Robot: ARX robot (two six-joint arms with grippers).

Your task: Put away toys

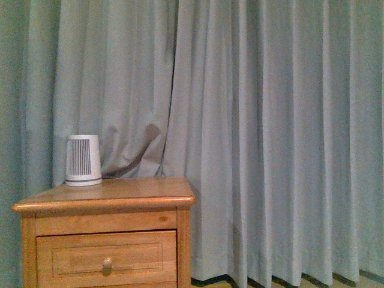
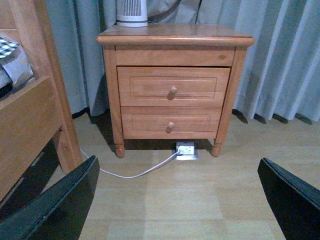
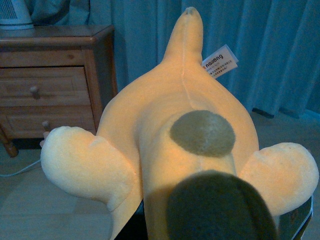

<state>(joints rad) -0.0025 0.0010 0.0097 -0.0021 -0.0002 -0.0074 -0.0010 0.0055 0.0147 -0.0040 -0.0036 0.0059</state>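
Right claw (image 3: pixel 215 227) first: it's clamped on the plush toy (image 3: pixel 170 125). Only slivers of black finger peek out underneath, but the toy is up off the floor, so I'm calling it a hold. Its long axis runs straight out from the claw, 12 o'clock dead ahead. The wide end with the two stubby limbs is at the fingers, and the narrow tip and paper tag (image 3: pixel 220 61) are at the far end.

Left claw (image 2: pixel 178 175) is spread wide with nothing in it, facing the nightstand (image 2: pixel 175 40) and its two closed drawers (image 2: pixel 172 87).

No arms show on the front cam. There the nightstand sits around 8 o'clock with a white gadget (image 1: pixel 83 160) on top at 9, and curtain (image 1: pixel 270 120) everywhere else.

My guess is the toy goes in a drawer, so the free left arm takes the knob while the right hangs on. There's no bin in sight, so it's only a guess.
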